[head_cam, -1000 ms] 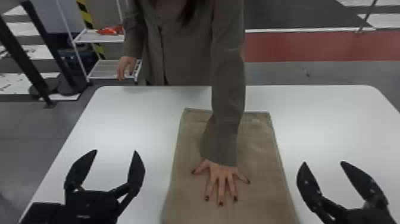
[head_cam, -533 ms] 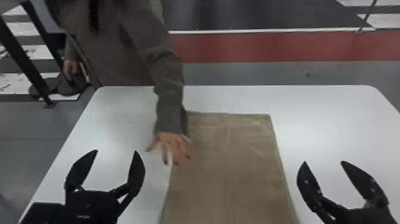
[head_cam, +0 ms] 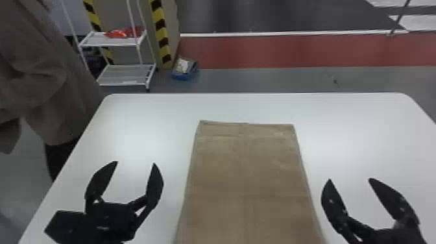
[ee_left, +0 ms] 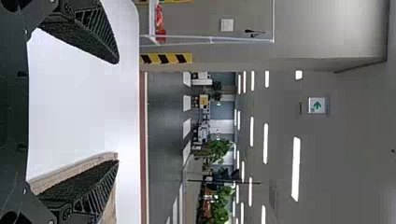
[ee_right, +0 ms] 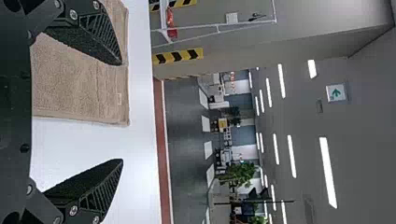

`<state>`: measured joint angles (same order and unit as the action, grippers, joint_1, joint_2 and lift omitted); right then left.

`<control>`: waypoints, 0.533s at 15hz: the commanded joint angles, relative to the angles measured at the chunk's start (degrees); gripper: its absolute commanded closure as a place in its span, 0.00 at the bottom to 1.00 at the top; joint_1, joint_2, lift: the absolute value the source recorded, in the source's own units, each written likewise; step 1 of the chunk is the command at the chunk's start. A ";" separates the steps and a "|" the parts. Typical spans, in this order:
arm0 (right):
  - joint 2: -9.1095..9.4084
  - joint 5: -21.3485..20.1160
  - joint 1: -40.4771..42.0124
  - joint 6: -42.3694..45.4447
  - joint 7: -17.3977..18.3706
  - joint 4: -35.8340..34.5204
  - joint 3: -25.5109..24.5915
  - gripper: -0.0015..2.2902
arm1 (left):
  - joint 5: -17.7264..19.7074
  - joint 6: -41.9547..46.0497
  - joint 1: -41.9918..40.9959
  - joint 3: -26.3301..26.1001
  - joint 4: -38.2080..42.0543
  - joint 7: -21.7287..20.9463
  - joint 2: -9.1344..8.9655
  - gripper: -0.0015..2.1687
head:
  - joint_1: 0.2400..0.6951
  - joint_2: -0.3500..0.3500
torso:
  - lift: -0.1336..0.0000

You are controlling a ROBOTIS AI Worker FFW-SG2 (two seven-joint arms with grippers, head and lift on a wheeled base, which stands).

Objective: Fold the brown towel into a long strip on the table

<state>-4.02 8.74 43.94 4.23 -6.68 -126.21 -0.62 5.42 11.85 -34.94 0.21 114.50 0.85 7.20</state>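
With your left gripper (head_cam: 135, 163) and right gripper (head_cam: 349, 179) both wide open and empty, and the brown towel (head_cam: 246, 181) lying flat on the table (head_cam: 366, 136) between them, you should, I think, pinch it sideways at two places and fold across evenly, without pulling.

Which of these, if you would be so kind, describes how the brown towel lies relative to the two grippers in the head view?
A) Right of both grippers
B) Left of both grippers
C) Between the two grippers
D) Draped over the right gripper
C: the towel lies flat on the table, with the left gripper and right gripper on either side.
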 commanded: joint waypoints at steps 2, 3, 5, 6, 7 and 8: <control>0.15 -2.32 -4.21 -0.85 0.00 3.69 -0.26 0.07 | 1.88 -3.55 5.06 -1.00 -3.23 -1.11 0.10 0.06 | 1.00 0.57 | 0.08; 0.15 -2.94 -6.15 -0.85 -0.09 5.18 -0.26 0.07 | 1.88 -3.73 6.55 -1.44 -4.37 -1.11 0.10 0.06 | 1.00 0.56 | 0.08; 0.24 -5.05 -9.58 -4.72 0.00 6.50 -0.18 0.07 | 1.79 -6.19 10.51 -2.40 -6.74 -1.20 0.10 0.06 | 1.00 0.55 | 0.08; 0.24 -5.05 -10.54 -5.77 0.00 6.94 -0.18 0.07 | 1.79 -7.42 12.79 -3.11 -8.15 -1.55 0.19 0.06 | 1.00 0.53 | 0.08; 0.24 -5.31 -11.25 -6.48 0.00 7.29 -0.18 0.07 | 1.88 -11.29 15.69 -3.55 -9.73 -2.78 0.19 0.07 | 1.00 0.53 | 0.08; 0.24 -5.75 -11.25 -6.48 0.00 7.29 -0.18 0.07 | 2.23 -16.74 18.15 -3.81 -10.61 -3.84 0.10 0.08 | 1.00 0.52 | 0.08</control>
<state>-3.78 3.46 33.21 -1.70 -6.68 -119.14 -0.78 7.32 0.94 -20.23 -3.09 105.42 -2.41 7.38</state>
